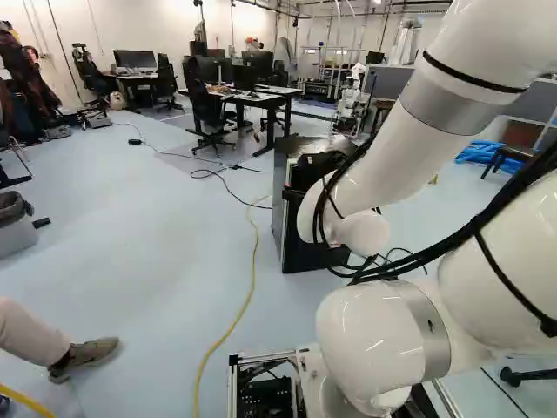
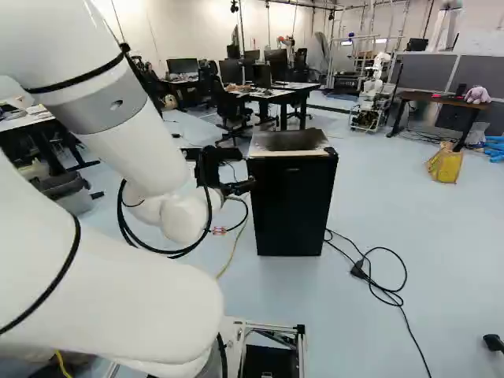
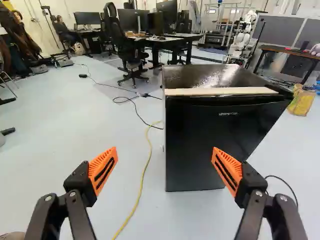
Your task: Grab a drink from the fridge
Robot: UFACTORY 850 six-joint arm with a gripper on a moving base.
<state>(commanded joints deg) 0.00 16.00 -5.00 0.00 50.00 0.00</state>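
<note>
The gripper (image 3: 164,149), fingers spread wide, is facing the black mini fridge (image 3: 210,76) ahead, whose closed door (image 3: 197,132) is hiding any drink, so opening it is seemingly the step in hand, the next move calling for a fingertip at the door's edge.

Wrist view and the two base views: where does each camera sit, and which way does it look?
Left base view: on the base, behind the arm's left, looking ahead; the arm fills its right.
Right base view: behind the arm's right, looking ahead; the arm fills its left.
Wrist view: on the wrist, looking along the open pincer towards the fridge.
All three share the fridge and yellow cable.
</note>
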